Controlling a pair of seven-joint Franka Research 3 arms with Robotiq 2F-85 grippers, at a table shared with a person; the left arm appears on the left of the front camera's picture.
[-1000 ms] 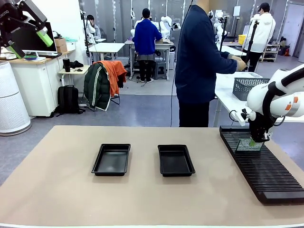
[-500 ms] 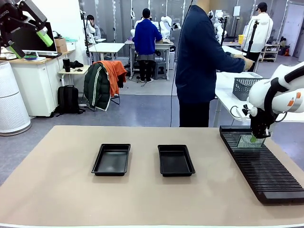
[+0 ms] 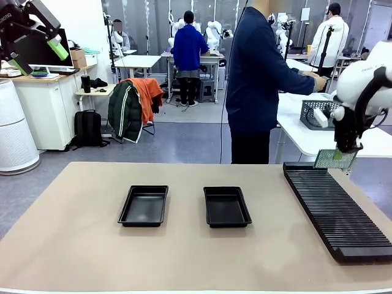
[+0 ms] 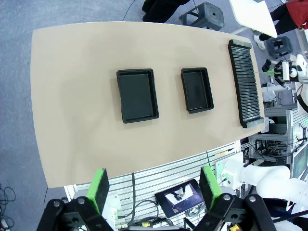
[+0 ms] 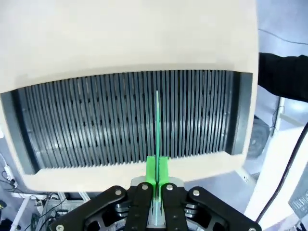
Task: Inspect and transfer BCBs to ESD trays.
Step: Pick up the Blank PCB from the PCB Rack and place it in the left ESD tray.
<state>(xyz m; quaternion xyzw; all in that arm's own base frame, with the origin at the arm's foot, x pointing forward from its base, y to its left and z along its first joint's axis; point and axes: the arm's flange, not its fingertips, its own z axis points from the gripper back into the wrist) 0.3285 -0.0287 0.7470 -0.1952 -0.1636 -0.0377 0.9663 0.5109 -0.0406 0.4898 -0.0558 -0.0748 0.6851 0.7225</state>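
Now raised, BCB (image 3: 327, 160) clear above rack (image 3: 337, 214)

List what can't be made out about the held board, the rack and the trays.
- BCB face: too small in the front view. In the right wrist view it is edge-on, a thin green line in the shut right gripper.
- The rack, near right corner: cut off by the front view's right edge.
- ESD trays, floors: glossy black, so fine marks are too small to tell.
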